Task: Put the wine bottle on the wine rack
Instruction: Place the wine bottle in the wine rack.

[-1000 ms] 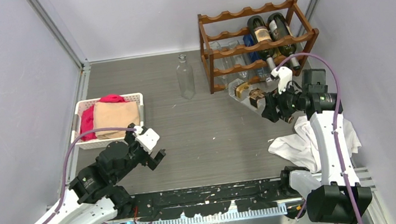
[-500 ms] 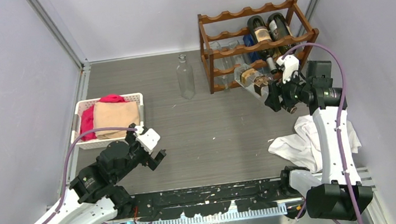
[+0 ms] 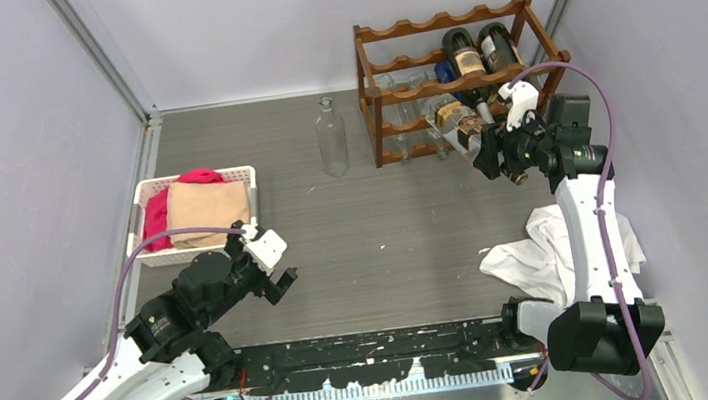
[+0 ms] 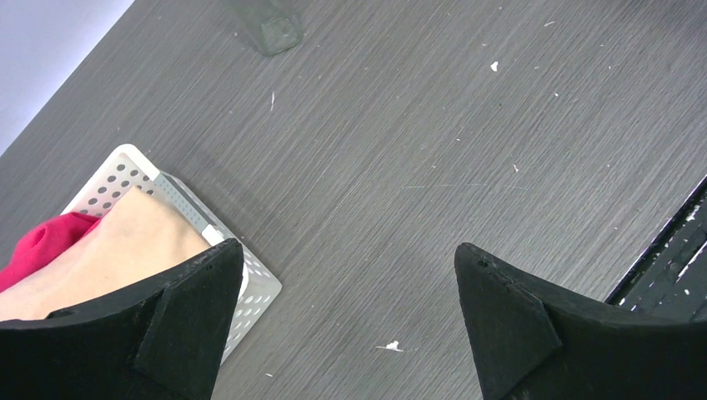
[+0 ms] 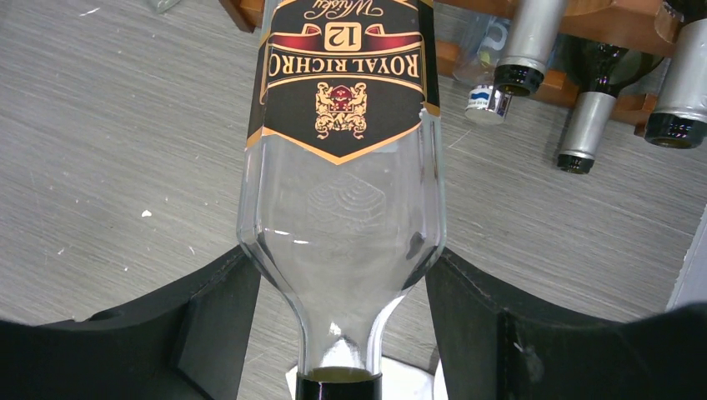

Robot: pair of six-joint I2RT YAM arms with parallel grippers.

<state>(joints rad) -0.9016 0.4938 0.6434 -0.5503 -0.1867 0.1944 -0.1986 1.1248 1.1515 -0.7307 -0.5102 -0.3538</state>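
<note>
Over surface (image 3: 383,227), clamping wine bottle (image 5: 342,125) in right end effector (image 5: 345,321), base ahead for wine rack (image 3: 440,21); left end effector (image 4: 342,321) spread, empty.

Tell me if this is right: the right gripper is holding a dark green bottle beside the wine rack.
Not quite: the bottle in the right gripper, beside the wine rack, is clear glass, not dark green; the right wrist view shows it.

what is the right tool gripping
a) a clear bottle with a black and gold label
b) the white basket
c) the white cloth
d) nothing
A: in the right wrist view the right tool is closed on the shoulder of the clear bottle, just above its neck, and the black and gold label is plain to see.
</note>
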